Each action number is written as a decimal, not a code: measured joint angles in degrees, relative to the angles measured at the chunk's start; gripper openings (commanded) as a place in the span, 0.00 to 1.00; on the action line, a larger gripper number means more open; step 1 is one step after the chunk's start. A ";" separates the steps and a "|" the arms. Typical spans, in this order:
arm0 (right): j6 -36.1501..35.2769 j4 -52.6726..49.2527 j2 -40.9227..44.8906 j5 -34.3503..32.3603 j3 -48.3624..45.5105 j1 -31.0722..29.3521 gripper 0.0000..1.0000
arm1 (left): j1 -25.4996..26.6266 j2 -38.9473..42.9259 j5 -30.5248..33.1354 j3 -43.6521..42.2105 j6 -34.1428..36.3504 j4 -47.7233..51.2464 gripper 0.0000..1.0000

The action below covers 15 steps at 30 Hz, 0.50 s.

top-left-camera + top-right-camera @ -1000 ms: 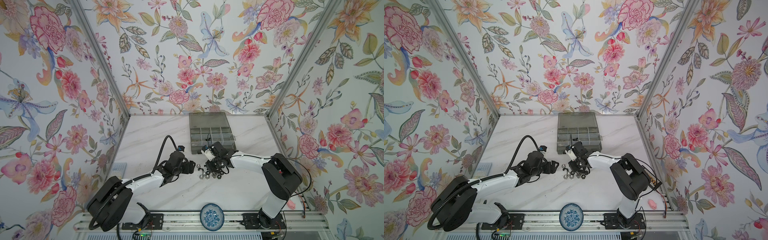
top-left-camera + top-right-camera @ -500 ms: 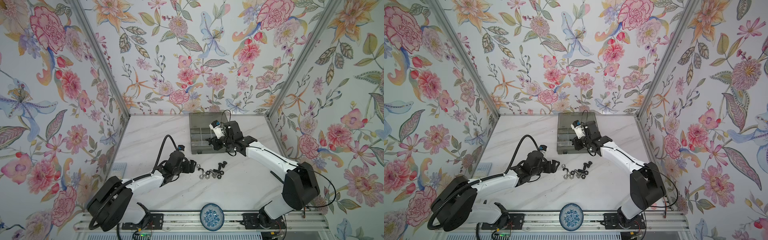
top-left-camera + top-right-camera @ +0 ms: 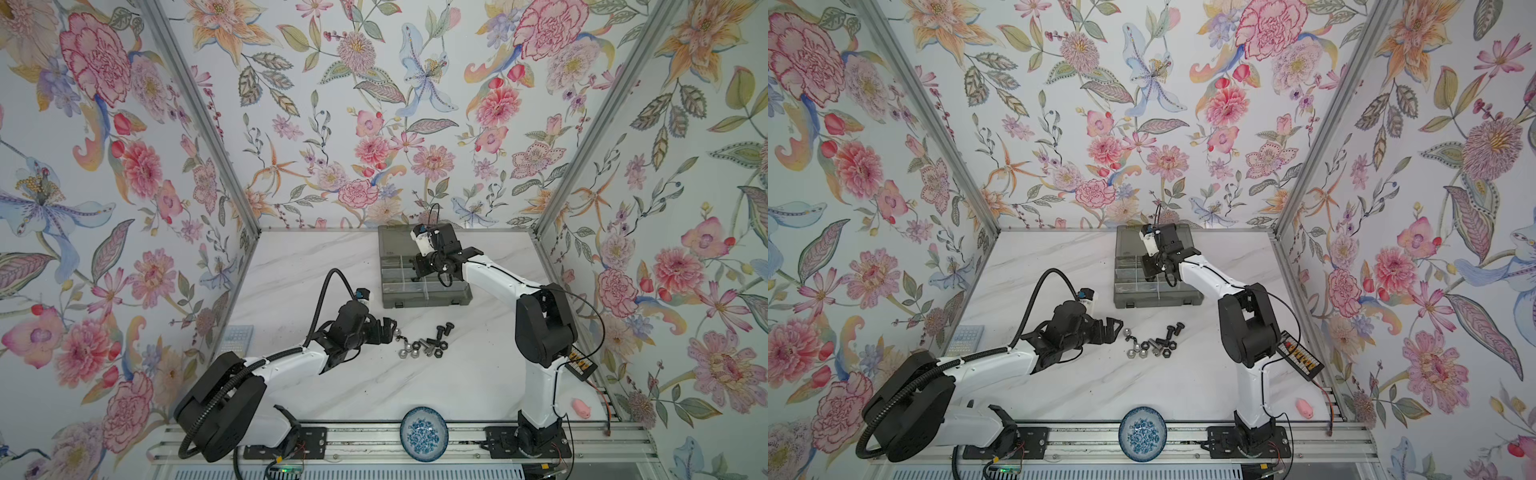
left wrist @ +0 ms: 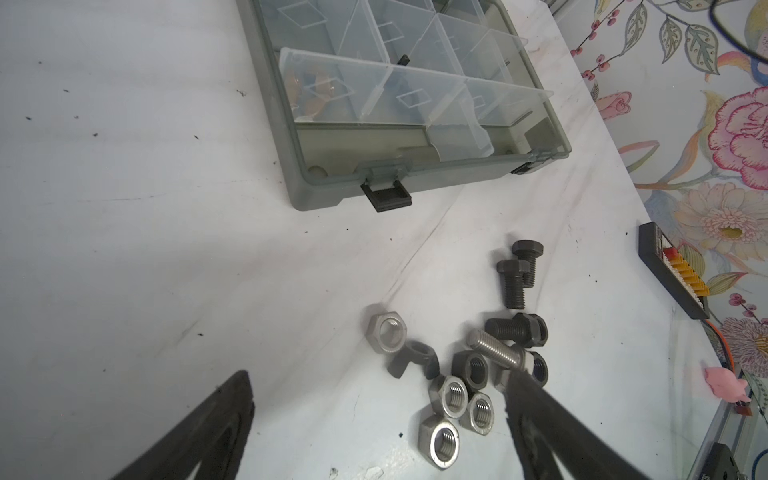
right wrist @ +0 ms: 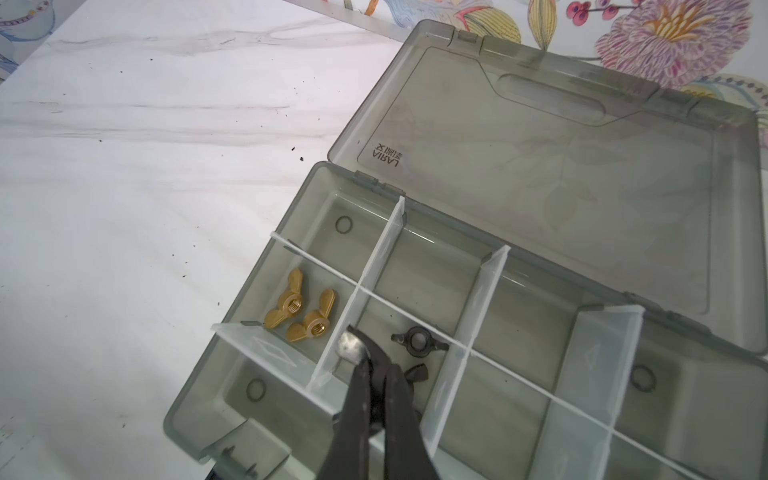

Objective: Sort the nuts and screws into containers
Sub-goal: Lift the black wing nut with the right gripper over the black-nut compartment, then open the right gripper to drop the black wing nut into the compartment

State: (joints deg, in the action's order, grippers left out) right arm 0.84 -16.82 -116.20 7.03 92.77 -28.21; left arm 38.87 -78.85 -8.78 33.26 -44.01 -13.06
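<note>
Loose screws (image 4: 514, 279) and nuts (image 4: 451, 394) lie in a small pile (image 3: 424, 343) mid-table, in both top views. The screws are mostly black, one silver (image 4: 496, 353). My left gripper (image 4: 379, 380) stands open just left of the pile (image 3: 1152, 343), with nothing between its fingers. The grey organiser box (image 3: 428, 301) lies open behind, its containers split by clear dividers. My right gripper (image 5: 359, 351) hangs over the box, shut on a black winged nut (image 5: 350, 346). Brass winged nuts (image 5: 299, 311) fill one compartment; black winged nuts (image 5: 417, 340) lie in the one beside it.
The box's lid (image 5: 561, 166) lies flat against the back wall. A blue-and-white dish (image 3: 424, 432) sits at the front edge. A black board with orange connectors (image 3: 1300, 357) and a small pink object (image 3: 582, 408) are at the right; a pale grid pad (image 3: 239, 336) at the left.
My right arm swung from the pile back to the organiser box, staying shut. My left gripper opened wider beside the pile.
</note>
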 measured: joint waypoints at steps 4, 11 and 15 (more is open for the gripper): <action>0.00 -0.57 -2.32 -0.74 0.66 0.00 0.00 | 0.00 0.11 0.15 -0.83 -0.22 -0.04 0.99; 0.00 -1.01 -3.02 -1.53 0.66 0.00 0.00 | -0.04 1.09 0.20 -1.14 -0.22 0.15 0.99; 0.00 -1.03 -3.08 -1.55 0.66 0.00 0.00 | -0.04 1.18 0.20 -1.14 -0.22 0.15 0.99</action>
State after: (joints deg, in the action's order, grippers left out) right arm 0.84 -17.85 -119.28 5.48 93.43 -28.21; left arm 38.83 -77.67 -8.58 32.12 -44.23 -12.91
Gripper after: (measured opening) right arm 0.059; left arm 0.994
